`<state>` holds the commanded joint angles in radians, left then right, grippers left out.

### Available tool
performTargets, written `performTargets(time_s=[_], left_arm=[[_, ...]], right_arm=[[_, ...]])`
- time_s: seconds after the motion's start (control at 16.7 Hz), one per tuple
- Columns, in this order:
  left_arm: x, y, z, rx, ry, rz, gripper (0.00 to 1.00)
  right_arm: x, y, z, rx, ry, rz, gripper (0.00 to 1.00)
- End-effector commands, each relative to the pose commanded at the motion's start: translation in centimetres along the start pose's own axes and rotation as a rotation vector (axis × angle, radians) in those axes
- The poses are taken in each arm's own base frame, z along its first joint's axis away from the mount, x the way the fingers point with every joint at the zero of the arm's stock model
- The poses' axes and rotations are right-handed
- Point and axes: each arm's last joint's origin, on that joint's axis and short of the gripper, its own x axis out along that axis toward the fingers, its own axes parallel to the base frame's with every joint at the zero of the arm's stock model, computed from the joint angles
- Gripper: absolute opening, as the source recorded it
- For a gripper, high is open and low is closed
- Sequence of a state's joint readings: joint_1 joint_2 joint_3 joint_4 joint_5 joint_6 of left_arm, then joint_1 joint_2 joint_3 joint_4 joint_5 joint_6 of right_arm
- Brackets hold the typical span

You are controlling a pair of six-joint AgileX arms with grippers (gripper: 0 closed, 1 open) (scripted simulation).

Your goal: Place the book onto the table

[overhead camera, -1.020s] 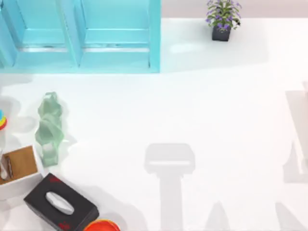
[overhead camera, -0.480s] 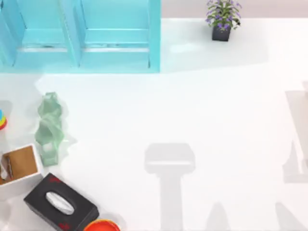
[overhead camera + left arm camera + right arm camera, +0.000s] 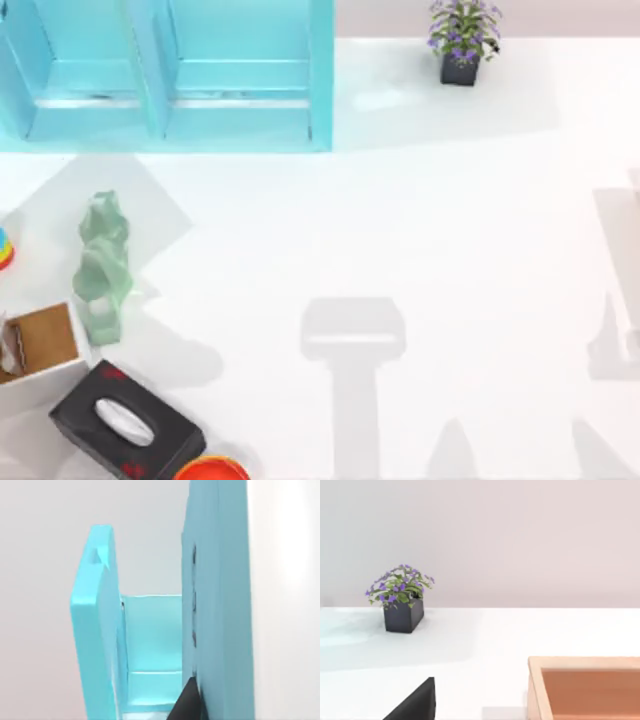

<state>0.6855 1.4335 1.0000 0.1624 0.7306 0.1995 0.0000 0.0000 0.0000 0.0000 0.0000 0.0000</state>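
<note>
The top camera looks straight down on the counter [image 3: 420,230]. The left wrist camera sits close against the blue shelf unit [image 3: 150,645]. The right wrist camera looks low across the counter toward the potted plant [image 3: 400,602], which the top view shares.

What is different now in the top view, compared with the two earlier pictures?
A grey shadow on the left part of the table has spread rightward and now surrounds the green figurine. No object is seen being gripped or released. The figurine, the black tissue box, the shelf unit and the potted plant stayed in place.
</note>
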Motion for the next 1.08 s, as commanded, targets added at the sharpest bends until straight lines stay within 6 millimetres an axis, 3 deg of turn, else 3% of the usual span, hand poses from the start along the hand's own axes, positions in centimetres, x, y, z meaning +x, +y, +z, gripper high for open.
performTargets(time_s=[0.36, 0.6, 0.84, 1.08], left_arm=[[-0.3, -0.1, 0.0, -0.001, 0.004, 0.000, 0.00], [2.0, -2.1, 0.6, -0.054, -0.017, -0.050, 0.00], [6.6, -8.5, 2.1, -0.226, -0.065, -0.198, 0.00], [10.3, -19.1, 3.6, -0.564, -0.070, -0.400, 0.00]], right_arm=[[0.0, 0.0, 0.0, 0.000, 0.000, 0.000, 1.00], [0.0, 0.0, 0.0, 0.000, 0.000, 0.000, 1.00], [0.0, 0.0, 0.0, 0.000, 0.000, 0.000, 1.00], [0.0, 0.0, 0.0, 0.000, 0.000, 0.000, 1.00]])
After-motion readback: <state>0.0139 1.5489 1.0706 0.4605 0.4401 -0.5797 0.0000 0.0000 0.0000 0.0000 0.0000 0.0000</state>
